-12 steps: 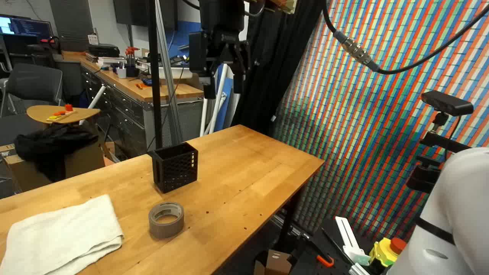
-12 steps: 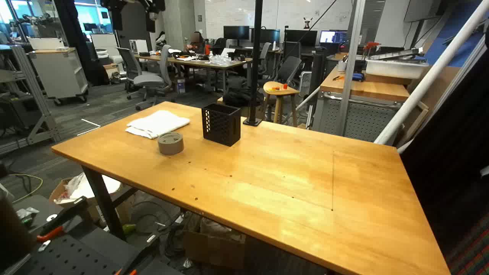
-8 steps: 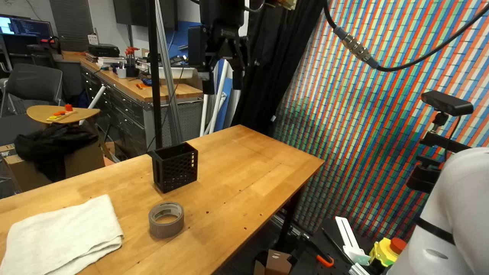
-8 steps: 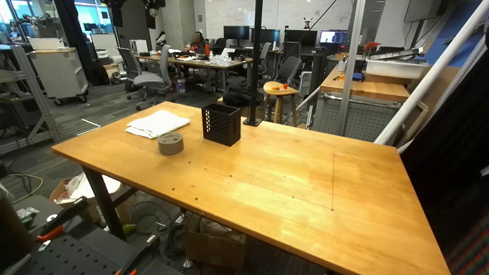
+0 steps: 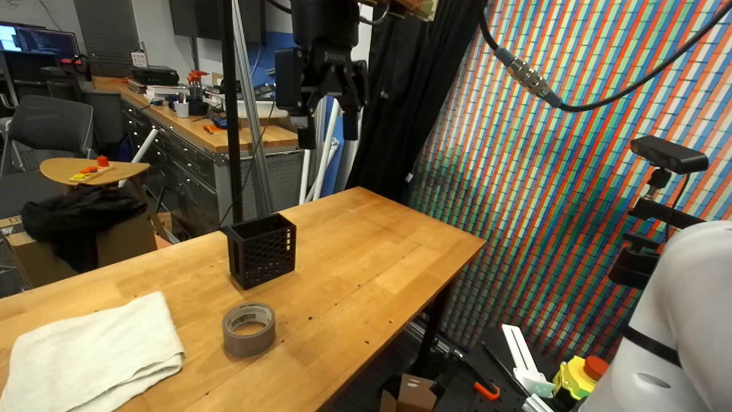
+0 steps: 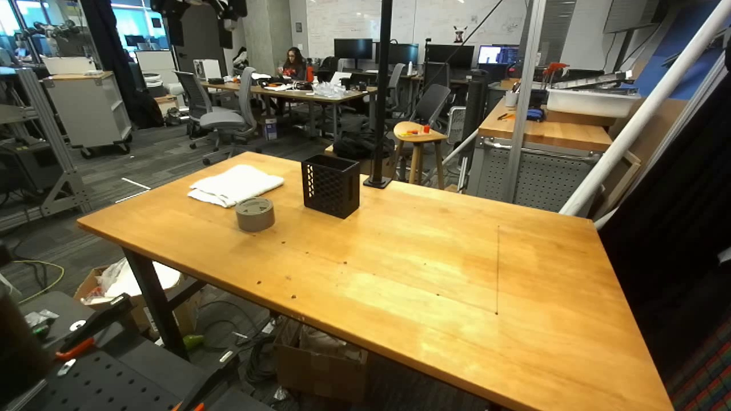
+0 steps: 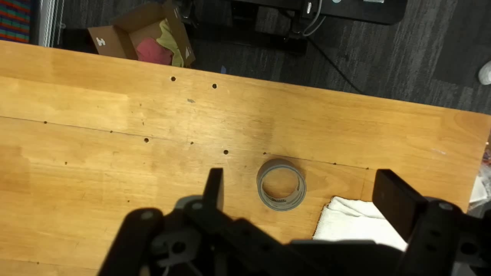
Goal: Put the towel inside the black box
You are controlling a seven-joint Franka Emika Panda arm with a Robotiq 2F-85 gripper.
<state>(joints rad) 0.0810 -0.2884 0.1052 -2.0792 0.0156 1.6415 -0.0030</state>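
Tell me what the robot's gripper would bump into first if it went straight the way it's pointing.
The gripper points down, so probably the tape roll, which shows between its open fingers in the wrist view. Depth is unclear; it might miss and meet the table instead.

The gripper hangs high in both exterior views, its black fingers pointing down and spread wide, tips well apart. Above them, in an exterior view, the gripper's dark cylindrical body stands nearly upright, cut off by the top edge. A white section of the arm slants up from the bottom edge to the right edge, a dark band around it. In the wrist view the fingers reach in from below, one each side.
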